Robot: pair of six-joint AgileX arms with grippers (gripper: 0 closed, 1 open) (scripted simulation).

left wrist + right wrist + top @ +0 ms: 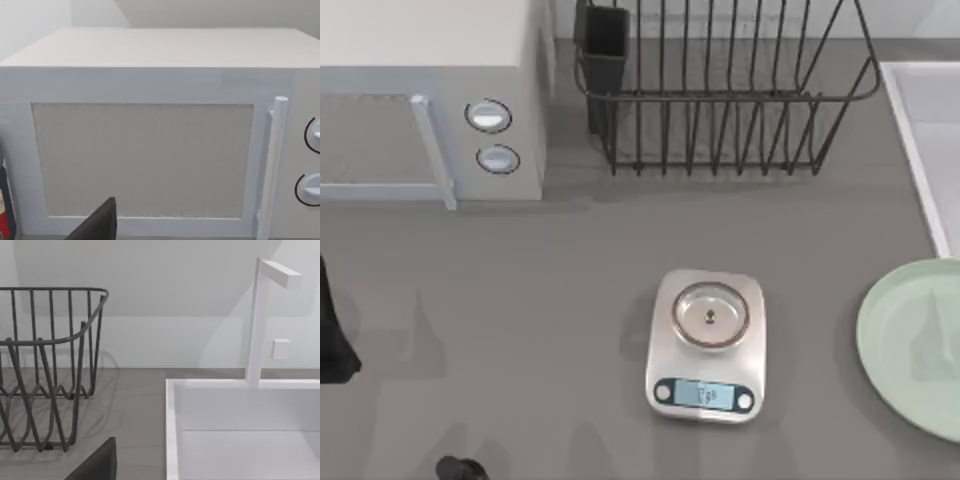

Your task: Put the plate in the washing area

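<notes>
The plate (912,345) lay flat on the bench (520,300) at about 3 o'clock from the scale (705,345), cut off by the top view's right edge. A strip of bare grey surface separated plate and scale — they were apart, not touching. The sink (925,130) sat at roughly 1 o'clock from the scale, along the right edge; its pale rim ran down toward the plate's upper edge, ending just above it. In the right wrist view the sink (240,430) showed a raised rim and a white faucet (260,320) standing at its back wall.

The rack (720,90) stood at 12 o'clock from the scale, well apart from it, with a dark cup-holder at its left end. Bare bench separated the rack's right end from the sink's rim — seen also in the right wrist view, where the rack (47,370) stood beside the sink with open surface between. The microwave (430,100) filled the 10 o'clock corner; the left wrist view faced its door (142,160) and handle (272,165).

The middle of the bench was open around the scale on all sides. A dark part of the left arm (335,340) showed at the left edge, near 9 o'clock. Whether either pincer was open or closed I cannot tell.
</notes>
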